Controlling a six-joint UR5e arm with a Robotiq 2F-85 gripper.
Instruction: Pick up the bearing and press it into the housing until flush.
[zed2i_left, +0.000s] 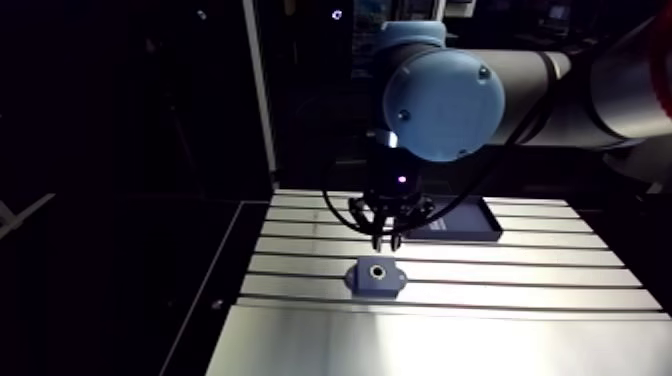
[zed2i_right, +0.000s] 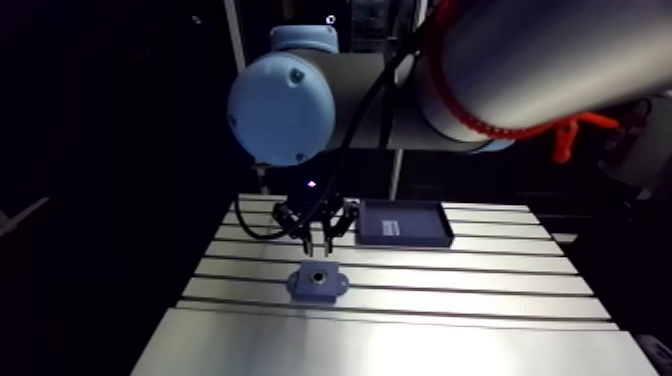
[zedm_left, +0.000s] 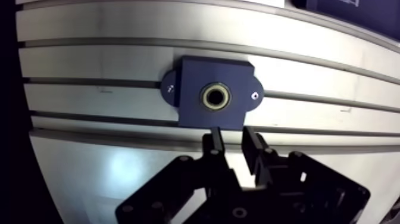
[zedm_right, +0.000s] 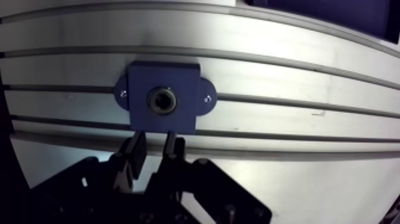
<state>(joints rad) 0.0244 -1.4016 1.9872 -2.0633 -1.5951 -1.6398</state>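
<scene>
The housing (zedm_left: 193, 77) lies flat on the table (zedm_left: 89, 65) with its bore facing up. Its two side ears sit over one of the table's slots. Each ear shows a small pale spot, probably a fastener. This placement is judged to fix the block against a downward pressing load and to keep the bore axis in line with the tool's vertical approach. The bearing (zedm_left: 205, 96) is in the bore and shows as a pale metallic ring around a dark centre hole. From above the ring appears concentric with the bore. Whether its top face is flush with the housing surface cannot be told from these views. The gripper (zedm_left: 232, 136) hangs above the table just beside the housing's near edge, not over the bore. Its fingers (zedm_left: 215, 143) stand a narrow gap apart with nothing between them, so the claw is released and empty. The arm view shows the fingertips clear of the block and not touching it. This offset, unloaded pose is judged to suit either a withdrawal after seating or a set-up for a final press. If pressing is still required, the fingertips must first be brought over the ring. A dark tray (zed2i_right: 405, 241) rests on the table well behind the housing. No loose part can be made out in it. The housing's bore is the only recess seen to hold a part.
</scene>
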